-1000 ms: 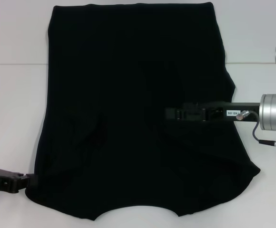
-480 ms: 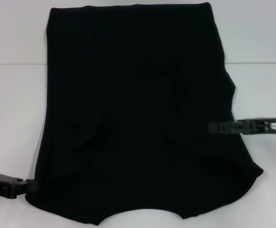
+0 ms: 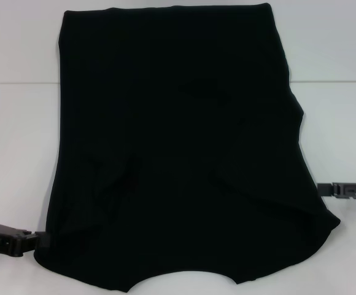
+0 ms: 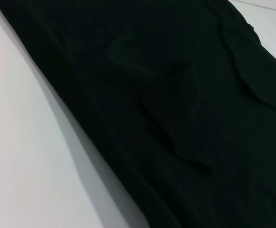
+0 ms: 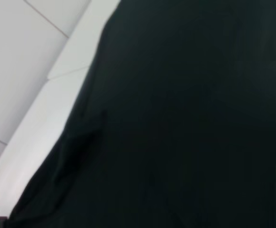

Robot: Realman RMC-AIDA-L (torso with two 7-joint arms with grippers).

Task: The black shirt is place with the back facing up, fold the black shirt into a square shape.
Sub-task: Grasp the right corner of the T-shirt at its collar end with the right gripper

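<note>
Black shirt [image 3: 178, 147] lying flat, filling the frame's centre on the white desk [image 3: 18, 135], left hand [image 3: 34, 241] touching its lower-left corner, right hand [image 3: 328, 189] at its right edge, finger state of both impossible to tell.

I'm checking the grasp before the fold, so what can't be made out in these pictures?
- Left claw, head view: its tips meet the shirt at its near left corner, black on black, so the grip is unreadable.
- Right claw, head view: cut off by the picture's edge, tip at the shirt's right side.
- Both wrist views: only shirt and table, plus a bit of gripper in the right one's bottom left corner; no grip can be made out.
</note>
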